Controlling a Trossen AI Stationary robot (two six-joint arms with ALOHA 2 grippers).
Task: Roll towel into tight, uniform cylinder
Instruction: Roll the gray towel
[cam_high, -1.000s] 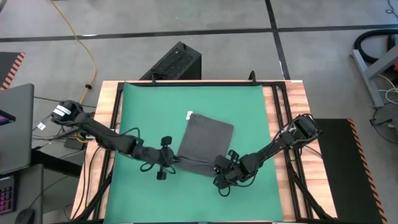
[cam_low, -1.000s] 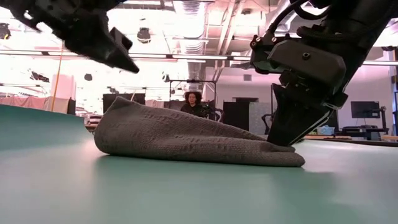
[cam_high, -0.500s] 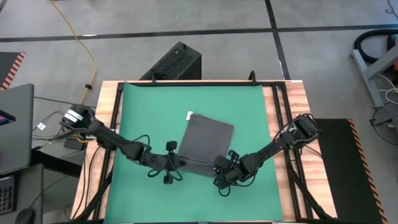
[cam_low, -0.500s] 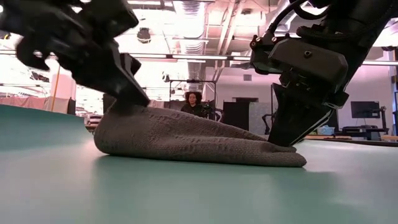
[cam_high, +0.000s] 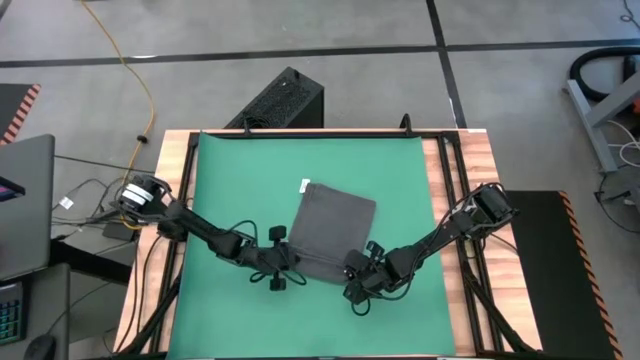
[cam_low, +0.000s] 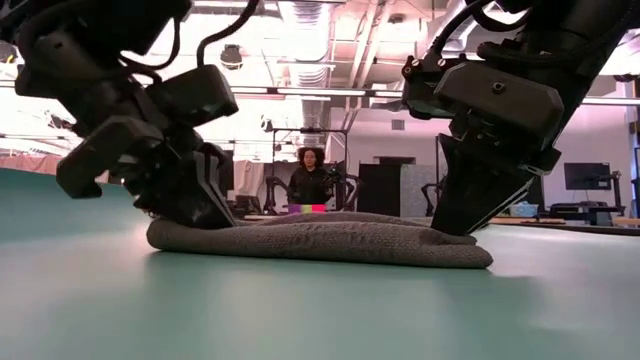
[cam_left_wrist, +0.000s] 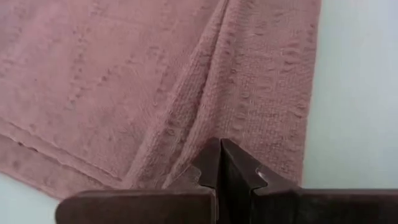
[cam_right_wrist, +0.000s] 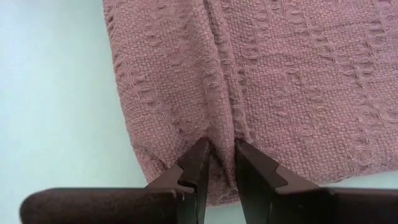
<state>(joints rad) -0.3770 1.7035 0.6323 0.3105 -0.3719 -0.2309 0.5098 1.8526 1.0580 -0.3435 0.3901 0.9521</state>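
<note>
The towel, a dark grey folded cloth with a small white tag at its far corner, is lying flat on the green mat, about at the mat's middle. In the low view it is showing as a low, flattened band on the mat surface. The left gripper is pressing down at the towel's near left corner, its fingers brought fully together with their tips on the cloth edge. The right gripper is standing at the near right corner, its fingers pinching a raised fold of the towel between them. The mat is covering a wooden table. Beyond the table, a person is sitting in the room.
</note>
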